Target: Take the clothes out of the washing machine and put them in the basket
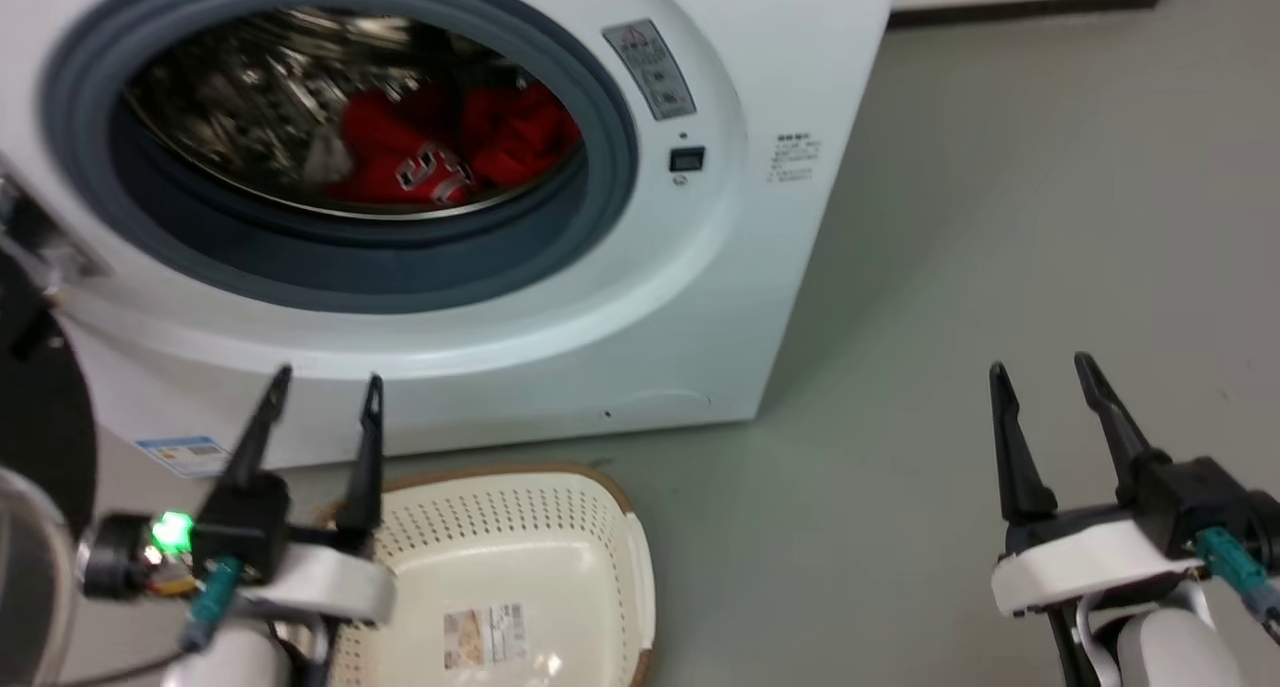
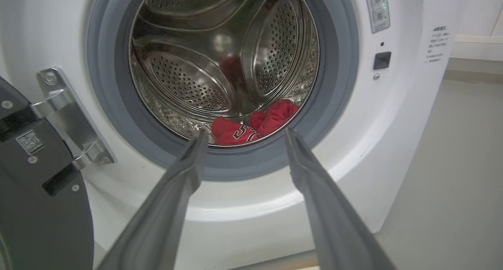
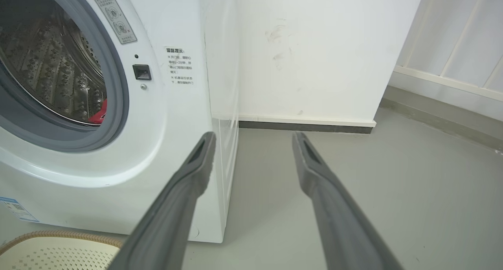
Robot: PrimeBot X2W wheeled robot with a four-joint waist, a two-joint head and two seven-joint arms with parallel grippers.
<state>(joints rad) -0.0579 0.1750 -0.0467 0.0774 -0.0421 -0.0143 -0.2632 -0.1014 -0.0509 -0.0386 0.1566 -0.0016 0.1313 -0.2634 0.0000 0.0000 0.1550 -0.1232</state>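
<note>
Two red clothes (image 1: pixel 440 152) in one washing machine (image 1: pixel 700 297), beyond the left gripper's (image 1: pixel 328 374) spread fingertips — one basket (image 1: pixel 520 512) beneath; right gripper (image 1: pixel 1040 363) spread too.

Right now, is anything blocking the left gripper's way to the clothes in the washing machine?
Nothing visible. The door is swung aside at the left, and the left gripper, fingers apart, faces the clothes lying low in the drum behind the grey rim.
</note>
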